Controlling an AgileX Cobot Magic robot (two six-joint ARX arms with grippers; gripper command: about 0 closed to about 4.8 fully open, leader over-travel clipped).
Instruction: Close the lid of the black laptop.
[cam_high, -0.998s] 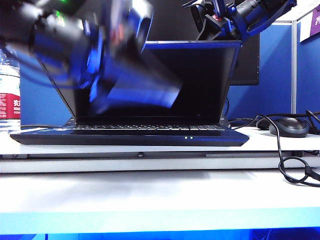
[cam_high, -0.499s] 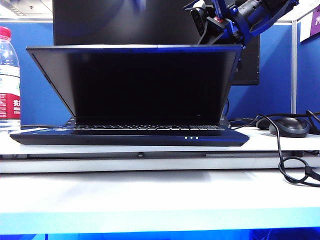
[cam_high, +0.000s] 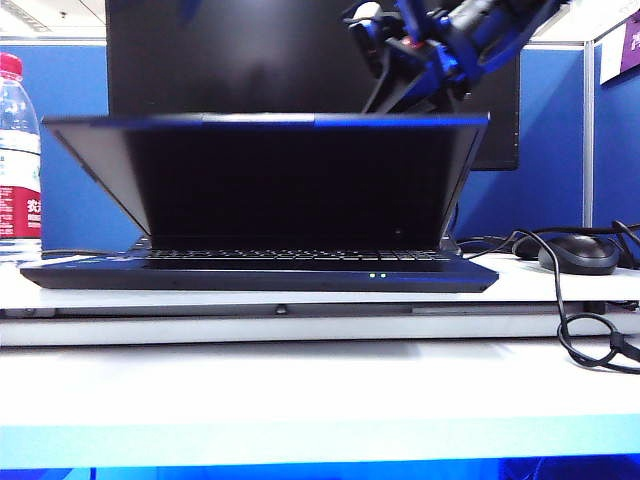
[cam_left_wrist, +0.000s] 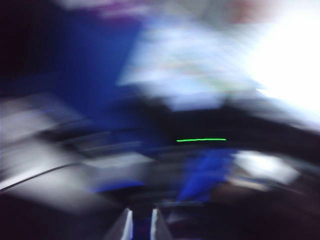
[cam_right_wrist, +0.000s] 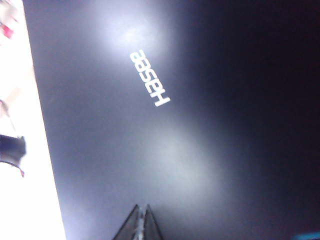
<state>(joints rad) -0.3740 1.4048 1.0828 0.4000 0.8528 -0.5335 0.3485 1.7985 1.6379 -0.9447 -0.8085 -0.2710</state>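
Your black laptop (cam_high: 260, 272) sits on the white desk (cam_high: 300, 390), its lid (cam_high: 270, 180) tilted well forward but not yet down. The right gripper (cam_right_wrist: 144, 225), fingertips together, rests on the lid's back. The left gripper (cam_left_wrist: 141, 227) is holding nothing, but the view is too blurred; you cannot tell how far open it is.

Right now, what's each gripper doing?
Left gripper: holding nothing, too blurred to tell how far open; out of the exterior view.
Right gripper: shut, holding nothing, behind the lid.

water bottle (cam_high: 17, 150), mouse (cam_high: 578, 253), monitor (cam_high: 240, 55).
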